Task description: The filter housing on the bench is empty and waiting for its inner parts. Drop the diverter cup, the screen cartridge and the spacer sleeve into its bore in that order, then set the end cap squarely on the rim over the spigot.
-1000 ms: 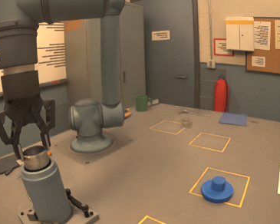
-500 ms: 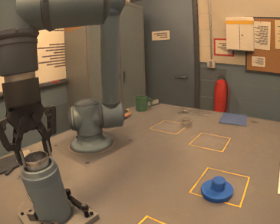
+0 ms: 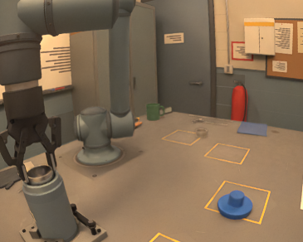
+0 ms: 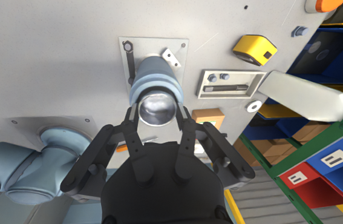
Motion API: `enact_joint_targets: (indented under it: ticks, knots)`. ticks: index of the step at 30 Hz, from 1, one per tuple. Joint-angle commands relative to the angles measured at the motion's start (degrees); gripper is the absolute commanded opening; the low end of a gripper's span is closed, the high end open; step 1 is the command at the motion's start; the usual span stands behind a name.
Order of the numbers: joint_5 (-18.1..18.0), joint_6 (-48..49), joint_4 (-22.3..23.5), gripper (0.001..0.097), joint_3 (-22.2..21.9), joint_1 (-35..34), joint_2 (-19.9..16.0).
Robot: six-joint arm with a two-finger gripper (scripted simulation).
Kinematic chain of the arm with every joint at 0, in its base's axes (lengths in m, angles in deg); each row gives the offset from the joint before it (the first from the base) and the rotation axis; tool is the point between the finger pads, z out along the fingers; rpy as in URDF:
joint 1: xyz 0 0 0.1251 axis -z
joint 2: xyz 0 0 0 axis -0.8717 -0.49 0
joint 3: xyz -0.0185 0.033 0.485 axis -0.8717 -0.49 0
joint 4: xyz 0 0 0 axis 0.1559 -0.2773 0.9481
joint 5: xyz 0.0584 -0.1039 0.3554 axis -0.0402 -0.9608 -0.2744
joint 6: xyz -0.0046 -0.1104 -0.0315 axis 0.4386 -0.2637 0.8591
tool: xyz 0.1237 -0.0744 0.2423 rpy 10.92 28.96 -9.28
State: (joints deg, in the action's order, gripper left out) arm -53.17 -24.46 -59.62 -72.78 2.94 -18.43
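Note:
A shiny metal sleeve (image 3: 40,174) (image 4: 157,108) sits partly sunk in the mouth of the grey-blue filter housing (image 3: 50,206) (image 4: 156,79), which stands upright on a clamped base plate at the bench's near left corner. My gripper (image 3: 37,170) (image 4: 157,112) is directly above the housing with a finger on each side of the sleeve, gripping it. The blue end cap (image 3: 235,204) rests in a yellow-outlined square on the right of the bench. I cannot see inside the bore below the sleeve.
The robot's base (image 3: 98,136) stands just behind the housing. Two empty yellow squares (image 3: 227,153) and a small clear ring (image 3: 202,132) lie farther back, with a green mug (image 3: 153,111) and a blue pad (image 3: 252,128) near the rear edge.

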Motion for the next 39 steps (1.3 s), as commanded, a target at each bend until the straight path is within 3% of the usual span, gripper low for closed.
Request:
enact_joint_targets:
  ticks: [1, 13, 14, 24, 39]
  knots:
    - [0.0, 0.0, 0.0, 0.0080, 0.1, 0.0, 0.1]
    - [0.0, 0.0, 0.0, 0.0080, 0.1, 0.0, 0.1]
    - [0.0, 0.0, 0.0, 0.0113, 0.1, 0.0, 0.1]
    - [0.0, 0.0, 0.0, 0.0780, 0.1, 0.0, 0.0]
    - [-0.5, 0.0, 0.0, 0.0780, 0.4, 0.0, 0.2]
